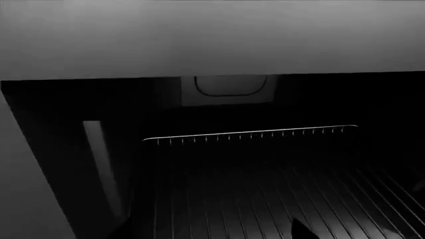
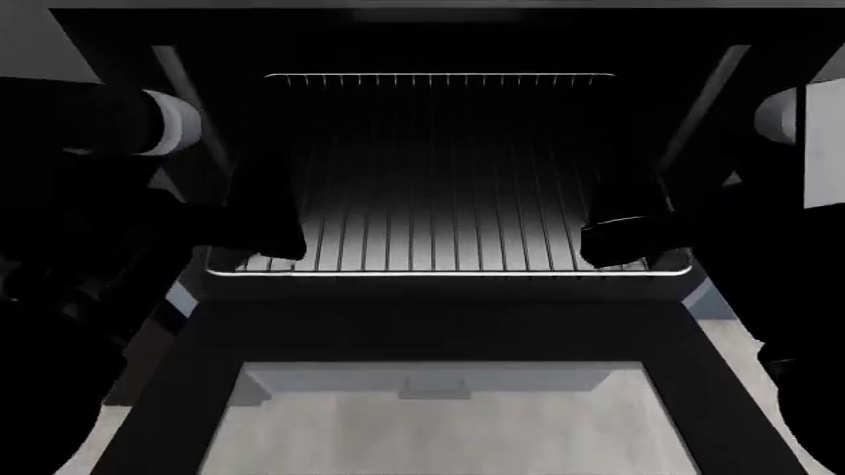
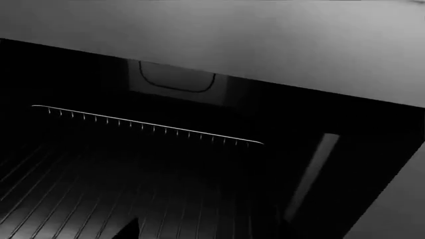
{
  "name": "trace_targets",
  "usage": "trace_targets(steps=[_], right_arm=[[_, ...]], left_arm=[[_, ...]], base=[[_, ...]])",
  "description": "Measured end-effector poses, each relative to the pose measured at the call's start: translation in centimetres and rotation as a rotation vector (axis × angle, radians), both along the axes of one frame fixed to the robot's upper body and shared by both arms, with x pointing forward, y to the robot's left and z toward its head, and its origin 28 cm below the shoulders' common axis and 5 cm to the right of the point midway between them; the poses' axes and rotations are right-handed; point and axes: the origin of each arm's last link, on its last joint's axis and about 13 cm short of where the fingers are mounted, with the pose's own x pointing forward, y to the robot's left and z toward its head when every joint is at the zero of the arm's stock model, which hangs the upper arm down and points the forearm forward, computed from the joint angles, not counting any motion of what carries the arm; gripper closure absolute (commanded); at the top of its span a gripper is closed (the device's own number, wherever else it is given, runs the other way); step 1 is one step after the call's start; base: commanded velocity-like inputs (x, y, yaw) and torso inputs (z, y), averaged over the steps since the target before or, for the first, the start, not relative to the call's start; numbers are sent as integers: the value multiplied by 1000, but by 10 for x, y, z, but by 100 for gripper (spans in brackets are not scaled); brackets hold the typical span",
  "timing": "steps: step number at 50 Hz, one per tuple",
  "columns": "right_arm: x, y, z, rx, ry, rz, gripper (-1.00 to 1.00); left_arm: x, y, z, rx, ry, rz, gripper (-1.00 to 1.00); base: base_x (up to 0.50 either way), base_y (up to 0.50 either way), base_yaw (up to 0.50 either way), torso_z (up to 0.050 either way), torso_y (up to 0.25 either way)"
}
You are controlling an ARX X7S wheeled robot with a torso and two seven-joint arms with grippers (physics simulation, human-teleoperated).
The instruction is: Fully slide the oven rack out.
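Observation:
The oven rack (image 2: 449,188), a silver wire grid, lies level in the open oven with its front rim just over the door's hinge edge. My left gripper (image 2: 268,240) rests over the rack's front left corner and my right gripper (image 2: 618,237) over its front right corner. In the left wrist view the rack (image 1: 265,184) runs off into the dark cavity, and one dark fingertip (image 1: 302,230) shows well off to one side. The right wrist view shows the rack (image 3: 93,179) with a fingertip (image 3: 126,230) also far off centre. Nothing shows between either gripper's fingers.
The oven door (image 2: 436,332) hangs open and flat below the rack, its grey glass panel (image 2: 436,426) nearest me. Dark cavity walls (image 2: 198,109) flank the rack on both sides. An oven lamp recess (image 1: 229,85) sits in the back wall.

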Motion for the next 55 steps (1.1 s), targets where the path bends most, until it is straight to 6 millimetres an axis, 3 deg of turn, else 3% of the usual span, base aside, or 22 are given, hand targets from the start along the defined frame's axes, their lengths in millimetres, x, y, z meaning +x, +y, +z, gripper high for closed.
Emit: trace_targets(steps=[24,37,55], right_arm=[[59,7,10,-13,261,-44,-100],[75,12,11,-5,349,-48,-100],[93,15,5,7,404,-50,-100]], left_arm=[[62,-15,0,-40,201,-37,-100],[81,-21,0,-58,226,-24,-100],[101,-23,-15,-22,281,4,-100]], base=[[0,0,0,0,0],[0,0,0,0,0],[0,0,0,0,0]])
